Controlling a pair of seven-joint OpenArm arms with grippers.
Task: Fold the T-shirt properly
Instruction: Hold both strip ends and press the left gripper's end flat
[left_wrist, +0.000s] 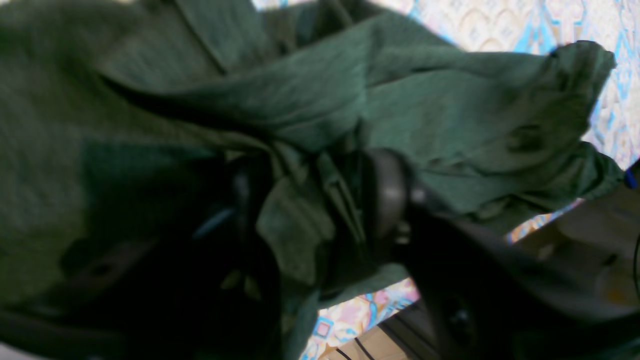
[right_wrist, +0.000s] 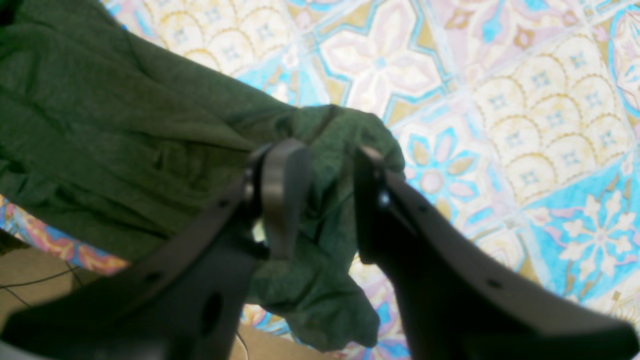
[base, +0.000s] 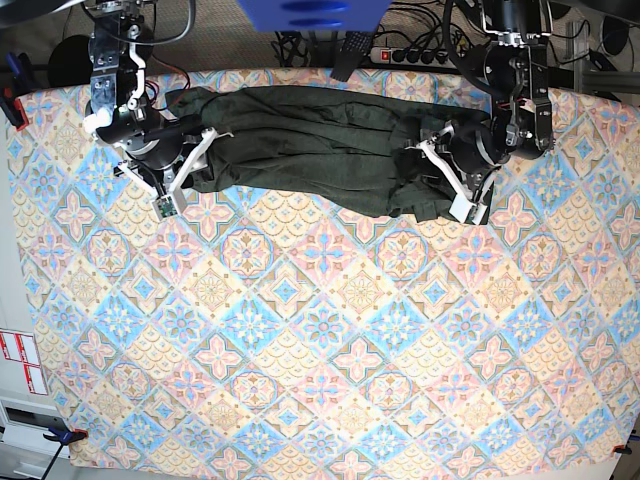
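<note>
Base view shows my T-shirt stretched in a rumpled band along the far edge of the patterned worktop. I judge this an early spreading step. My right pincer hovers part open above one bunched end; whether my left pincer grips, I cannot tell. Next: pull the dark olive knit flat.

I'm seeing matte black arms with white brackets near both wrists; the right gripper is showing dark curved fingers dotted with small screw holes and bolts.
</note>
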